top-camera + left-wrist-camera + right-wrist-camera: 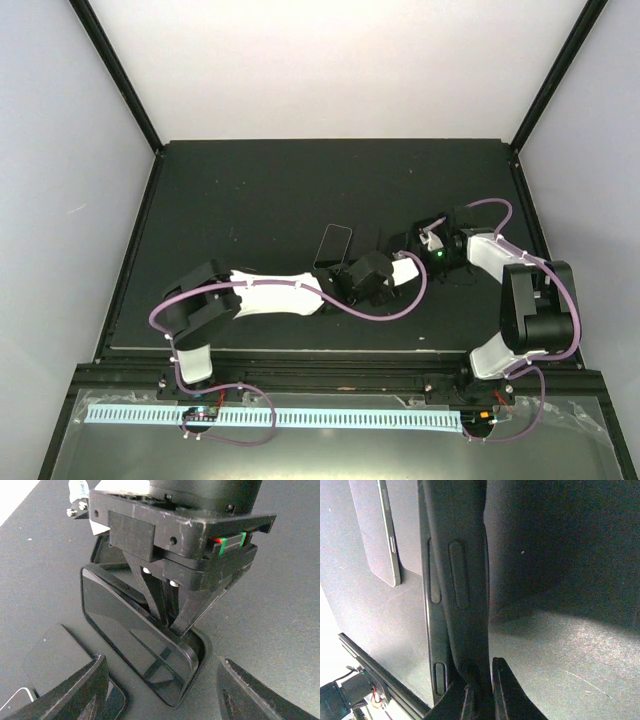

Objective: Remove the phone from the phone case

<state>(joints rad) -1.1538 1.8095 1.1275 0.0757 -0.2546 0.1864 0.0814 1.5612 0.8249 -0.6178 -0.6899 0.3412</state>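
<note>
Right gripper (172, 625) is closed on the rim of the glossy black plastic phone case (462, 605). It holds the case tipped up off the matte black tabletop (250, 190), roughly mid-table.

Left gripper (162, 660) hangs just beside it with jaws spread. Only the case's near corner sits between them, and I see no contact.

The flat grey phone with a silver edge (372, 525) lies on the tabletop just left of the case and apart from it. I read it as a separate phone, and the shiny face in the case as the glass of the phone still inside.

Risks from here:
- The pinch is on one thin wall that probably flexes. If it slips, the case drops onto the grey phone.
- If the left jaws close here, they catch the case corner with the phone still in it and fight the right arm's grip.
- The wrists are crowded together. A swing could knock them, or shove the grey phone toward the near edge.
</note>
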